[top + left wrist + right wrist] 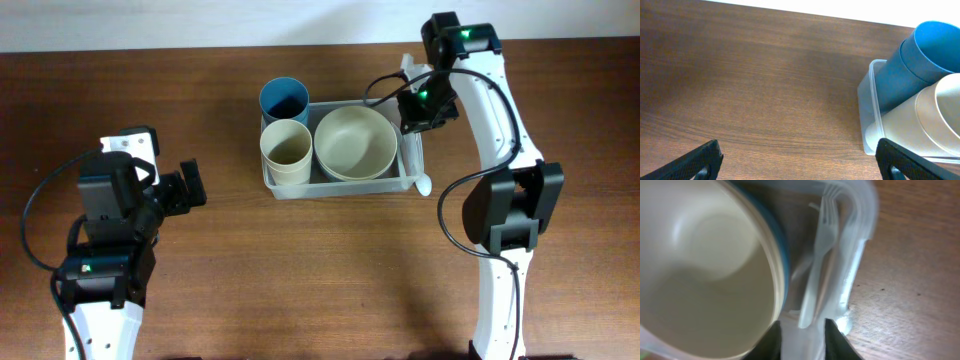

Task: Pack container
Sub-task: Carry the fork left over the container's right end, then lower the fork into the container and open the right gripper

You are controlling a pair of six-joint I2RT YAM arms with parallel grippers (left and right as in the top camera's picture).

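Container (335, 188) sits on the table (200, 80) between the arms, closer to the right one. Inside it, the bowl (355, 142) is at the right. The cream cup (287, 148) is near left, and the blue cup (284, 98) behind it is tilted, leaning over the far rim. The fork (821, 250) lies in the narrow slot between bowl and right wall.

Right gripper (804, 342): jaws a little apart, fork handle between them with a gap on either side. It looks unclamped. Left gripper (800, 167): jaws wide apart, empty, well left of the container.

Risks, my judgement:
- Handle clings to a finger on lift-out, and the fork flips over the rim.
- Slot is tight, so sideways drift shoves the light container or bowl.
- Any shove could tip the blue cup out.
- White utensil end (423, 185) pokes past the near right corner and may slide off.
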